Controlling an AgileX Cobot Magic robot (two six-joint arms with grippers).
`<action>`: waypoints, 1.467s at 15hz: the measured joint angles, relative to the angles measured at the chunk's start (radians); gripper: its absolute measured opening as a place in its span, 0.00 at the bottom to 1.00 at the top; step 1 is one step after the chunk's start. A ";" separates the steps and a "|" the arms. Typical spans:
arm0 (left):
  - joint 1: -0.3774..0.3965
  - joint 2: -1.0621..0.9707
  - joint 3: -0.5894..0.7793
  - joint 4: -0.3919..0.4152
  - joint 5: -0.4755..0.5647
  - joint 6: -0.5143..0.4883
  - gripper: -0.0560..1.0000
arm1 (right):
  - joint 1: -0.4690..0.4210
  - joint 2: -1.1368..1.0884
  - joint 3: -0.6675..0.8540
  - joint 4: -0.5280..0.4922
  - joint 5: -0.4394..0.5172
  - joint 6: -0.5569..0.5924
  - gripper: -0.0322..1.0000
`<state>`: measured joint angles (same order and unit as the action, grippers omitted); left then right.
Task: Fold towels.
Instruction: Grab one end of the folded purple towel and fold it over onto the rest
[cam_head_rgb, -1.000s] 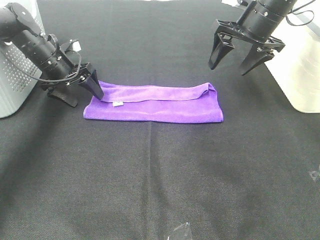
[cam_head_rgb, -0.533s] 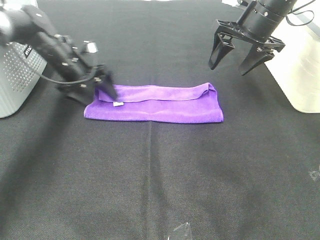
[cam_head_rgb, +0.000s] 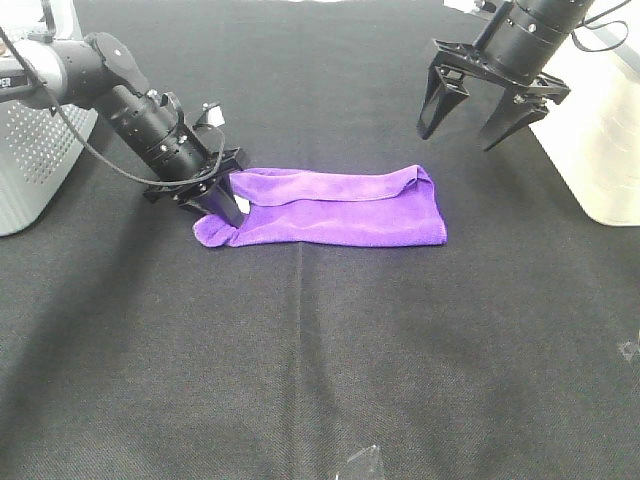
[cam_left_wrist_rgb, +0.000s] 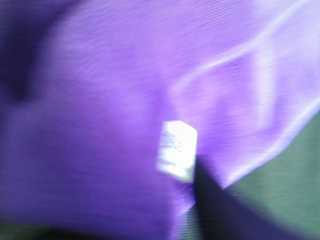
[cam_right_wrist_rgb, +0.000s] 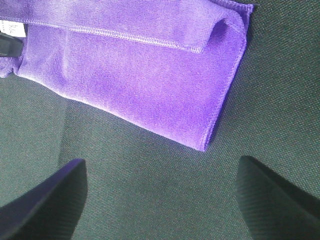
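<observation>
You see a table covered in black woven cloth (cam_head_rgb: 320, 360) filling the high view, with a pale perforated box (cam_head_rgb: 28, 165) at its left edge and a white translucent bin (cam_head_rgb: 605, 140) at its right edge. The left arm (cam_head_rgb: 125, 105) reaches in from the far left and slants down toward the middle; the right arm (cam_head_rgb: 530, 30) enters from the far right corner and points downward. The purple towel (cam_head_rgb: 340, 208) lies at the centre of the table, slightly toward the far side, as a long band running left to right. It is folded lengthwise, and a stitched edge runs along its far half. Its right end lies flat, with a small roll at the far right corner, while its left end is bunched into a narrow gather. The left gripper (cam_head_rgb: 222, 205) is closed tight on that gathered left end, and its wrist view is filled with blurred purple fabric. The right gripper (cam_head_rgb: 457, 138) hangs above the table just beyond the towel's far right corner, with jaws spread wide and nothing between them. The small white tag (cam_left_wrist_rgb: 176, 150) sits on the towel right beside a dark fingertip (cam_left_wrist_rgb: 212, 192) of the left gripper.
</observation>
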<state>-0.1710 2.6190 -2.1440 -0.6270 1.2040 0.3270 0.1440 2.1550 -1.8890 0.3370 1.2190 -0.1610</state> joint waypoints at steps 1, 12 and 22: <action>-0.005 0.002 -0.020 0.023 0.009 -0.014 0.09 | 0.000 -0.001 0.000 0.000 0.000 0.000 0.79; -0.066 -0.191 -0.050 0.368 0.011 -0.040 0.09 | 0.000 -0.181 0.003 -0.051 0.001 0.018 0.77; -0.309 -0.103 -0.152 0.288 0.012 -0.051 0.09 | 0.000 -0.320 0.003 -0.050 0.003 0.020 0.77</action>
<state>-0.4800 2.5160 -2.2960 -0.3390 1.2160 0.2760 0.1440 1.8350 -1.8860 0.2870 1.2220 -0.1410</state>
